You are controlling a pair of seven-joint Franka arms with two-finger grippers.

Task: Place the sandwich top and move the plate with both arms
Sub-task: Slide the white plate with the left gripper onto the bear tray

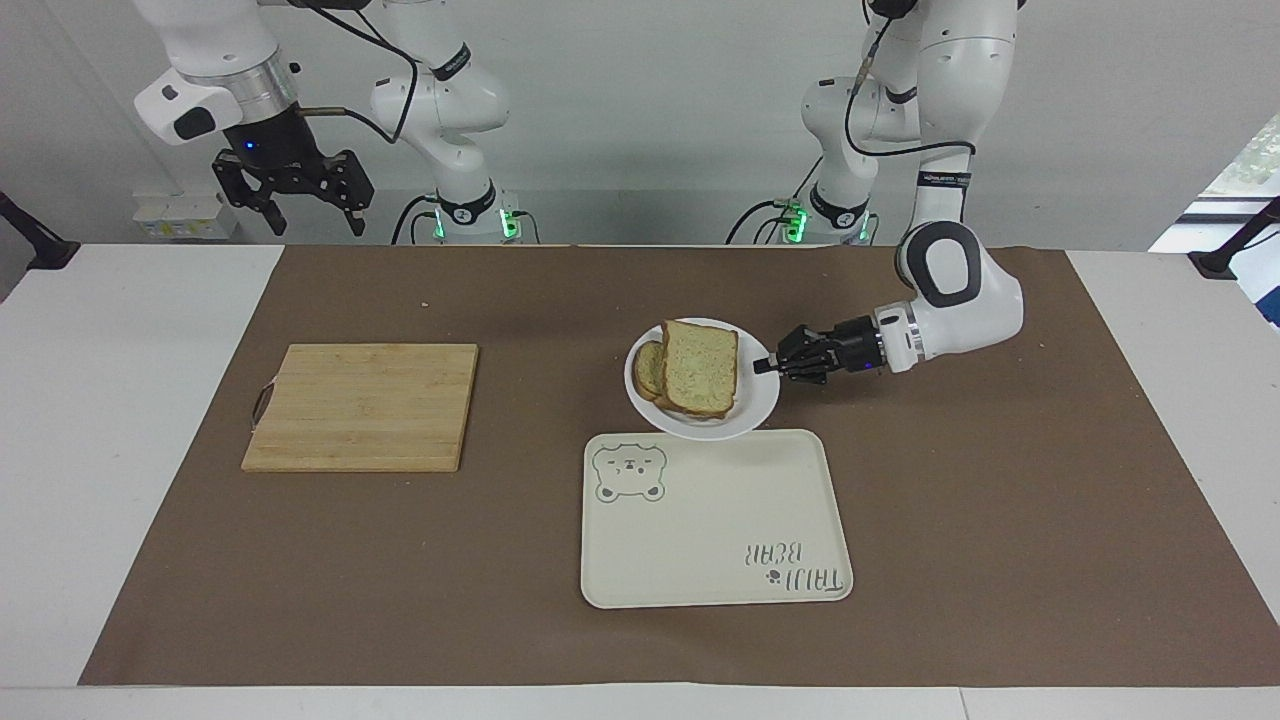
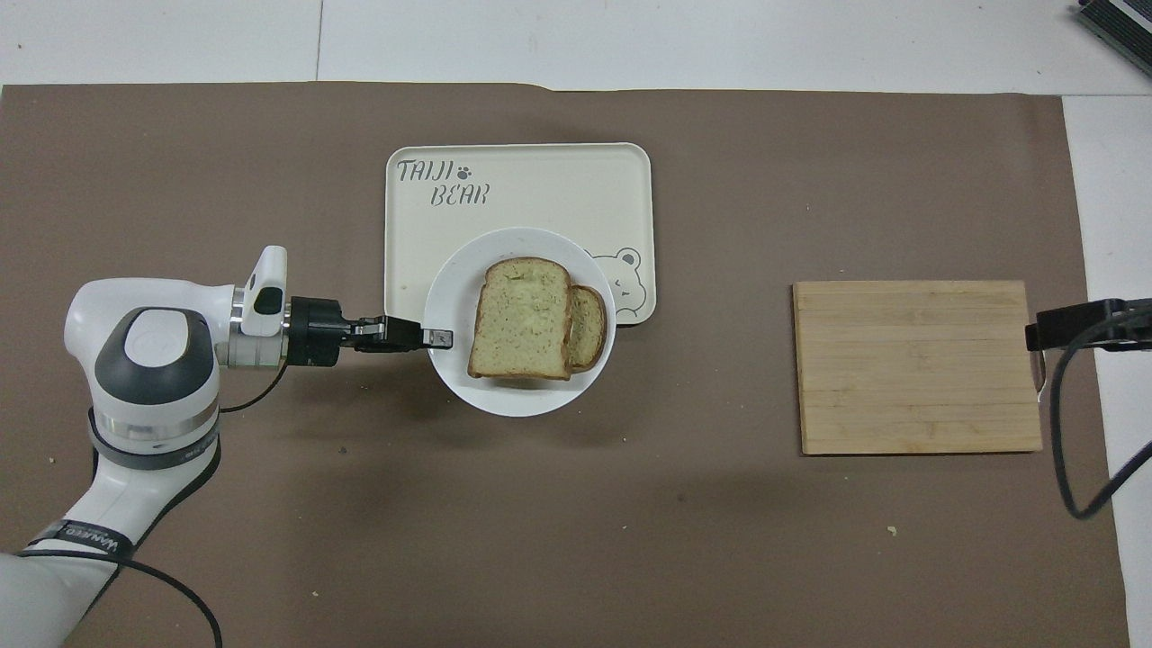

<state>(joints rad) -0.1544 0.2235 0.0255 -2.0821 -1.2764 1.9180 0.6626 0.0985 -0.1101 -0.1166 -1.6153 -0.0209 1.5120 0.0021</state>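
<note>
I had my left jaws (image 1: 762, 366) pinched on the rim of the plate (image 1: 757, 413), which I carried low over the tray's (image 1: 700, 560) near edge, the sandwich top (image 1: 702, 368) lying on it askew over the lower slice (image 1: 651, 368). I judged a level wrist and slow travel mattered most, lest the bread slide. My right jaws (image 1: 305, 212) waited spread above the tabletop's (image 1: 60, 450) right-arm end.

A pale, green-speckled slice of bread with a brown crust (image 1: 700, 368) lies on a glossy round white plate (image 1: 757, 410) just beside the black left pincer (image 1: 762, 366). Under the plate's edge is a cream rectangular tray (image 1: 700, 540) with a grey bear drawing and lettering. A tan striped wooden cutting board (image 1: 365, 405) sits on brown paper (image 1: 1000, 500) covering the white desk (image 1: 100, 450).
</note>
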